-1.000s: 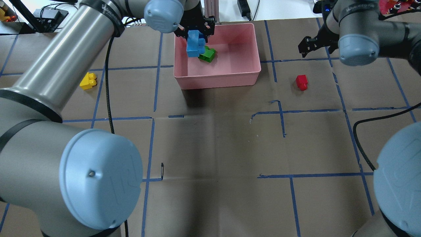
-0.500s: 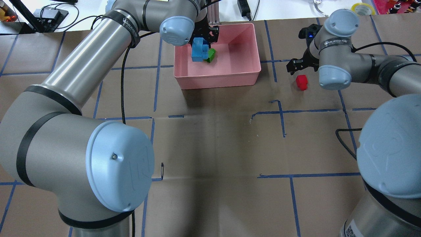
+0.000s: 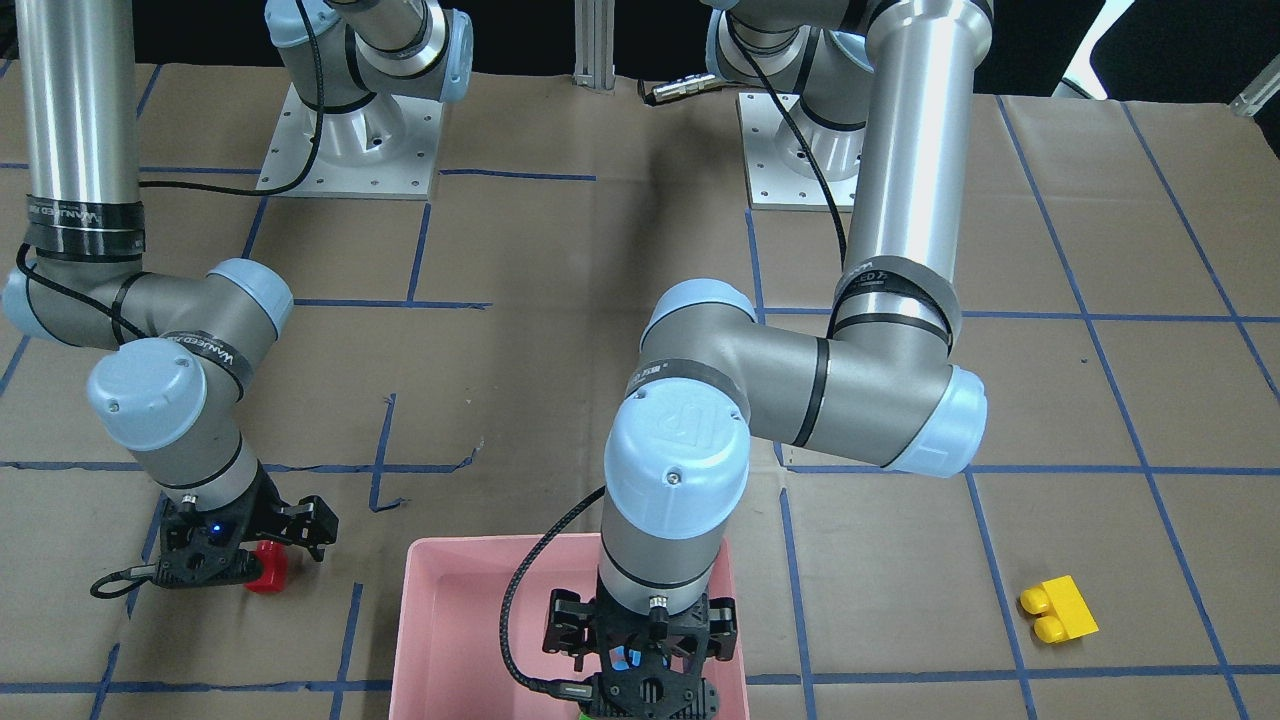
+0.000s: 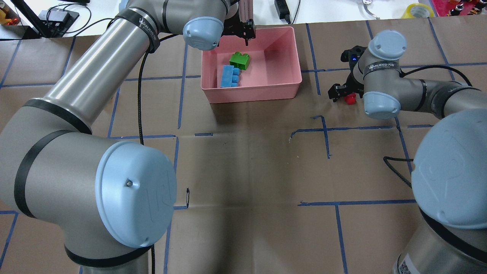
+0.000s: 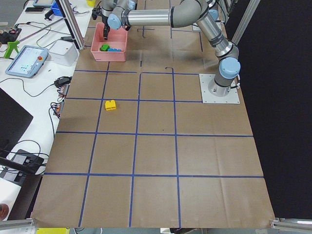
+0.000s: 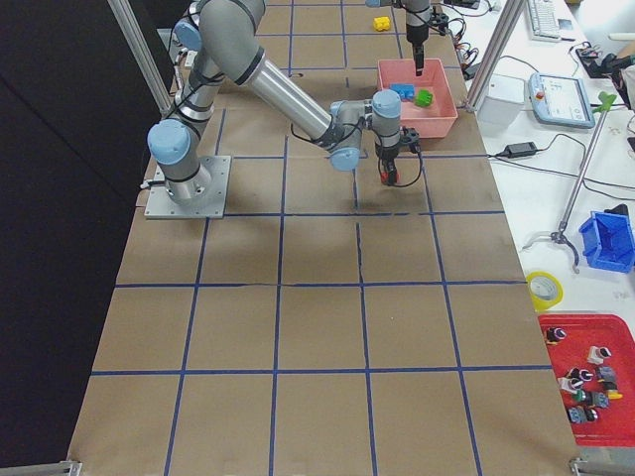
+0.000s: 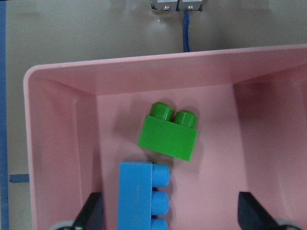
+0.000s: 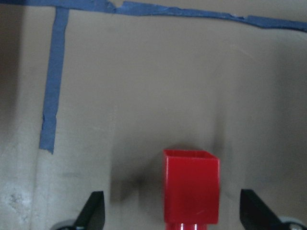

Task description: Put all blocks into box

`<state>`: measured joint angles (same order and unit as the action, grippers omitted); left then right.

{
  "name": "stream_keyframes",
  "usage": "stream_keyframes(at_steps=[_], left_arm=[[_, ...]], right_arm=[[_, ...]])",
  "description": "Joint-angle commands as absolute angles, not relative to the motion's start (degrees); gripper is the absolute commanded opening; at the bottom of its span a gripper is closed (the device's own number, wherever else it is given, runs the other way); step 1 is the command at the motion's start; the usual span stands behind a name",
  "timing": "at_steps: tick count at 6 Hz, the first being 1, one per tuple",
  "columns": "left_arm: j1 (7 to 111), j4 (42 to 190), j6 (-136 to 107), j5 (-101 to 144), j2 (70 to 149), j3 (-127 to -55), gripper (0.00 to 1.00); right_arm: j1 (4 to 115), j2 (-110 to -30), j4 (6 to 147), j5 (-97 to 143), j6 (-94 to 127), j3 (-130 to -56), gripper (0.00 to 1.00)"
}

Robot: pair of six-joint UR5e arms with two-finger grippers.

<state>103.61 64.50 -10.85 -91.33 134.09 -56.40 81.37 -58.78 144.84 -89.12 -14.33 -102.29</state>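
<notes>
The pink box (image 4: 251,92) stands at the table's far middle. The green brick (image 4: 239,60) and the blue three-stud brick (image 4: 227,76) lie inside it, also in the left wrist view (image 7: 168,139) (image 7: 136,196). My left gripper (image 4: 239,29) is open and empty above the box's far wall. The small red brick (image 4: 349,99) sits on the table right of the box. My right gripper (image 4: 343,92) is open with one finger (image 8: 92,211) on each side of the red brick (image 8: 192,191). The yellow brick (image 3: 1058,608) lies alone on the table, hidden by my left arm in the overhead view.
Blue tape lines (image 4: 325,137) grid the brown table cover. A black cable (image 4: 395,167) trails by my right arm. The arm base plates (image 3: 350,150) are at the robot side. A tablet (image 5: 27,61) and white box lie off the table's edge.
My left gripper let go of the blue brick, which now lies in the box beside the green one, and drew back. My right gripper moved down around the red brick.
</notes>
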Motion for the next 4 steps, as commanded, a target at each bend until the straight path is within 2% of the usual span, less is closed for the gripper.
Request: stream_keyframes(at_steps=[1,2,3,4], left_arm=[[97.34,69.30,-10.03,-89.75,128.36,-56.78,1.00],[92.86,76.13,-8.37,-88.43,124.67,-57.39,1.00],[89.85,78.81,-8.35,-88.59,121.32,-59.65,1.00],[85.39,79.19,-8.44,-88.94,118.94,-63.16,1.00]], right_arm=[[81.12,-58.98,144.67,-88.60,-14.41,-101.87,0.97],[81.12,-58.97,144.67,-88.77,-14.41,-101.69,0.69],[80.95,-58.80,144.58,-88.77,-14.41,-102.21,0.51],[80.86,-59.06,144.23,-89.12,-14.41,-102.30,0.24]])
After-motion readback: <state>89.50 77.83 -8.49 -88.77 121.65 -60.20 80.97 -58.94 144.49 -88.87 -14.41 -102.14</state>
